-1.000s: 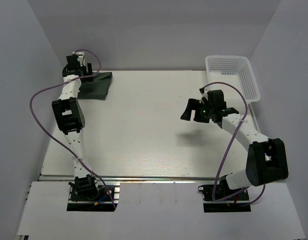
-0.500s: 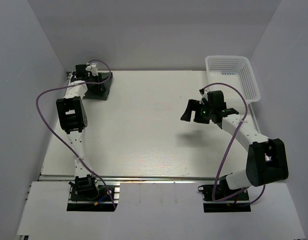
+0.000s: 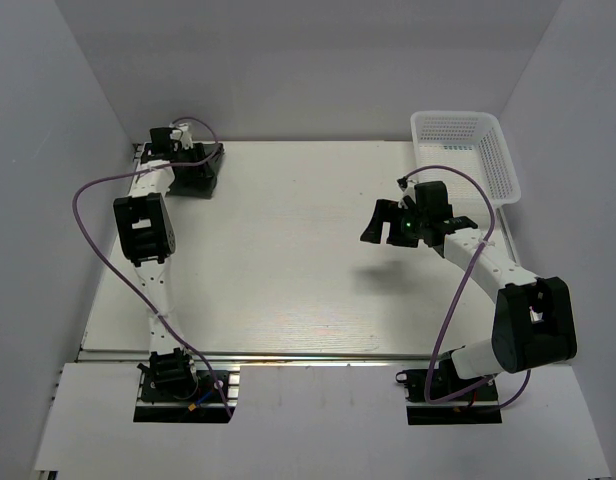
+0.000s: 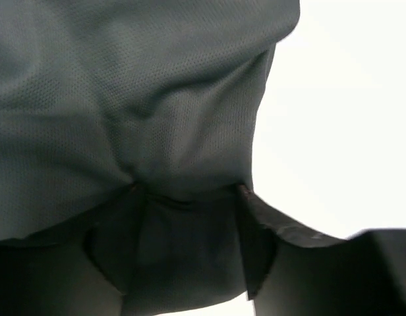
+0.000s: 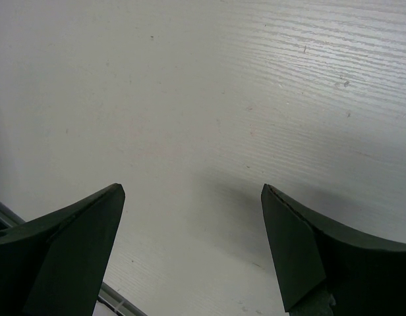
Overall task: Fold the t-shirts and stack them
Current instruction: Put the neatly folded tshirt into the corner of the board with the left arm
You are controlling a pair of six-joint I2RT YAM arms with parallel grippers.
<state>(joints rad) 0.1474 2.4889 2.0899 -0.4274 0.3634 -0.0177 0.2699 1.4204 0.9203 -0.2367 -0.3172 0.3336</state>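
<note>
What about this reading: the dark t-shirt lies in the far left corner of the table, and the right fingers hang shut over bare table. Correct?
Not quite. The right fingers are open, not shut: the right wrist view shows them wide apart with bare table between them. The rest holds: the t-shirt lies in the table's far left corner.

**White table, one thing at each far corner**

You have a white table with a faint wood grain. A dark grey-green t-shirt lies bunched at its far left corner. A white mesh basket sits at its far right corner, well apart.
</note>
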